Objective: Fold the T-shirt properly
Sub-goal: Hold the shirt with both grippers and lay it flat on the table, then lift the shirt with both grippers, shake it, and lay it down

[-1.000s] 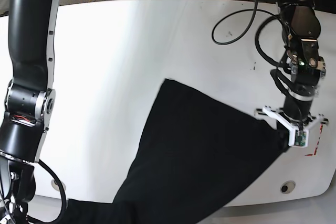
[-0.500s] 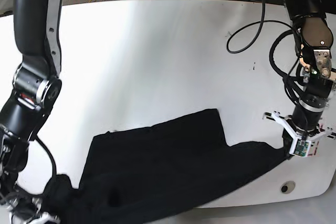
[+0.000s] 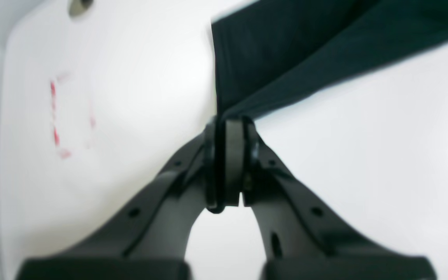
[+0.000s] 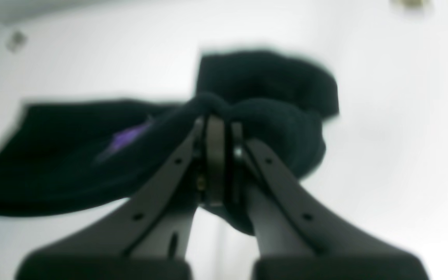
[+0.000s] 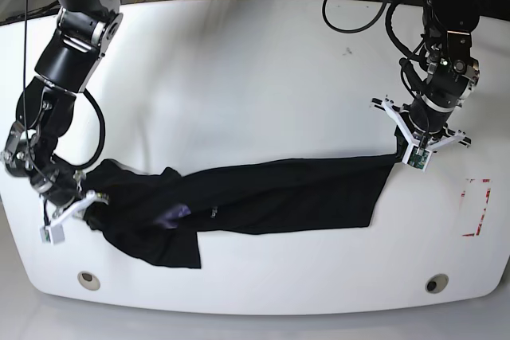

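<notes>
The black T-shirt (image 5: 263,197) lies stretched in a long band across the white table (image 5: 239,69), with a flap hanging toward the front at its left part and a bit of purple print (image 5: 171,216) showing. My left gripper (image 5: 401,151) is shut on the band's right end; in the left wrist view its fingertips (image 3: 226,128) pinch a corner of the T-shirt (image 3: 286,54). My right gripper (image 5: 89,201) is shut on the bunched left end; the right wrist view shows the T-shirt (image 4: 263,93) gathered around the closed gripper (image 4: 216,124).
Red tape marks (image 5: 476,206) sit on the table at the right, also blurred in the left wrist view as red marks (image 3: 56,116). Two round holes (image 5: 89,279) (image 5: 434,283) lie near the front edge. Black cables (image 5: 358,13) hang by the far right.
Both arms have moved back, away from the front edge. The shirt went from a draped heap to a long taut band across the table.
</notes>
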